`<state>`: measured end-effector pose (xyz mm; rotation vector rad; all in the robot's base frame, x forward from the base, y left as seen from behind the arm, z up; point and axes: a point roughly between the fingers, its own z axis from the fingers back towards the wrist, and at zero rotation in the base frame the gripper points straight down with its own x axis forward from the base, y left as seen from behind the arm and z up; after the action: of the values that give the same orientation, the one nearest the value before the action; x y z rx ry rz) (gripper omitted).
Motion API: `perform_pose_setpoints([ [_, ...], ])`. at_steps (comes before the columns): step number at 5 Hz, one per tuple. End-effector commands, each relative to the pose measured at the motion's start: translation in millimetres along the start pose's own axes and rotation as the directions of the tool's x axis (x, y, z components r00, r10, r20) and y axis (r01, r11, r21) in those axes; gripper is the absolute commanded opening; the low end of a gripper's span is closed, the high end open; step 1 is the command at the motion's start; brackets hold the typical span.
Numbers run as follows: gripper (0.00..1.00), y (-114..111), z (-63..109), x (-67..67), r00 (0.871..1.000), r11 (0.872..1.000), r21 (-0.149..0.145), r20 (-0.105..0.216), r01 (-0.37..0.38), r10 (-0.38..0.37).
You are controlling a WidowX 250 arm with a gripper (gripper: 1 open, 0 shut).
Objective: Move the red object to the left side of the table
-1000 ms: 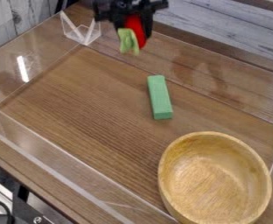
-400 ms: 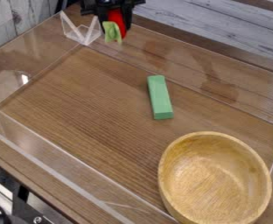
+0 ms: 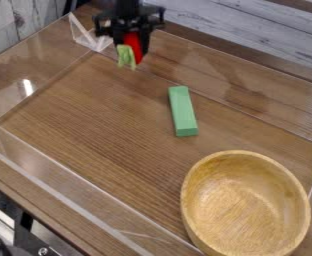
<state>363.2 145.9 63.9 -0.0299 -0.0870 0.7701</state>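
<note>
Single overhead-angled view. The claw (image 3: 129,42) hangs at the far end of the table (image 3: 92,130), pointing straight down, its dark body partly cut off by the top edge of the frame. It is clenched on the red object (image 3: 133,47), which sits between the dark fingers (image 3: 120,40); the red part shows at the upper right and the light-green leafy end points down and to the left, just below the fingertips. Whether the object's lower end touches the wood cannot be told from this view; it appears very close to the surface. The claw and the object sit near the far-left corner, just beside the clear acrylic wall (image 3: 85,32) that runs along that end. A long green block (image 3: 183,110) lies flat on the wood nearer the middle of the table, well apart from the claw, its long axis running roughly away from the camera. A wooden bowl (image 3: 246,205) stands upright at the near right corner, well apart from both the block and the claw. Low clear walls edge the table on the left and near sides, with glare on the left panel.
</note>
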Motion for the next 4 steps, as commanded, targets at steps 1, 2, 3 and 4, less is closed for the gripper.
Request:
perform_pose_setpoints([
  [1,0.00,-5.3,19.3,13.3,0.998,0.999,-0.032,0.062,0.026,-0.024],
  [2,0.00,-7.4,19.3,11.6,0.997,0.997,-0.045,0.055,0.055,-0.052],
  [3,0.00,1.3,18.3,18.6,0.998,0.998,-0.050,0.054,0.048,-0.045],
  [4,0.00,8.2,16.5,26.6,0.998,0.998,-0.055,0.053,0.038,-0.036],
])
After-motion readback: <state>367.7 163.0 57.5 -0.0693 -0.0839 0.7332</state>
